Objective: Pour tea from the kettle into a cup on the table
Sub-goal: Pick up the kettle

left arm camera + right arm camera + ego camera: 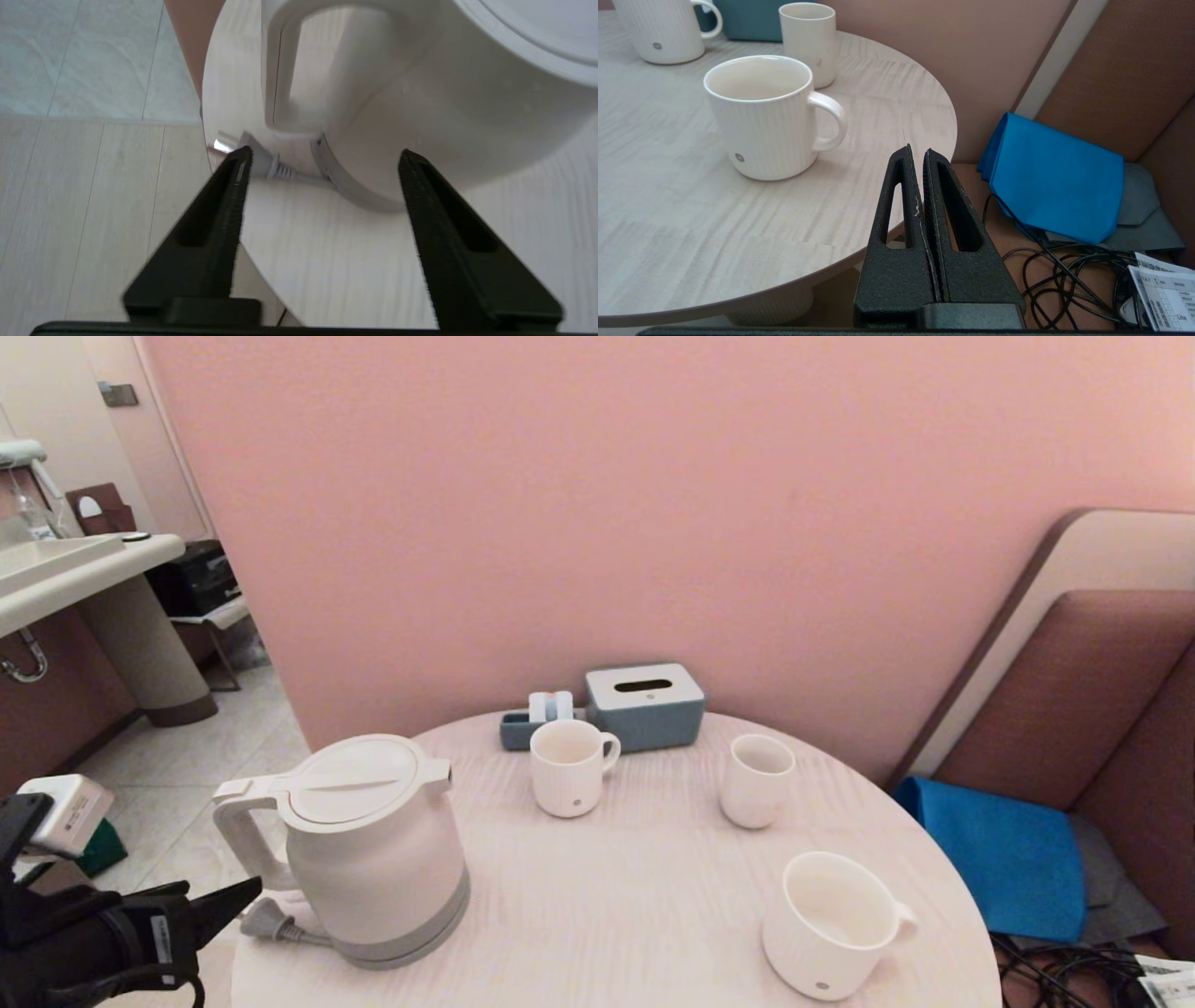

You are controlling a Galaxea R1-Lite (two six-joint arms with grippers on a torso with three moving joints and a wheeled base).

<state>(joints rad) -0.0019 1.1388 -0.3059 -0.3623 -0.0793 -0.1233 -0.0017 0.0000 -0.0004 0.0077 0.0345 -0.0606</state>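
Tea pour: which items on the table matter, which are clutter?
Job: kettle; widest ribbed mug; table; left claw, open by the kettle handle.
Clutter: ribbed mug; slim cup; tissue box; small tray.

The kettle (pixel 373 849) looks like smooth white plastic with a soft sheen and a grey band at its base, and the table (pixel 635 896) shows pale wood grain with a matt finish. The cup (pixel 761 116) is glossy white ceramic with faint ribs. The left gripper (pixel 322 158) fingers (pixel 210 233) are rough matt black, and the cloth (pixel 1055 177) is matt blue fabric.
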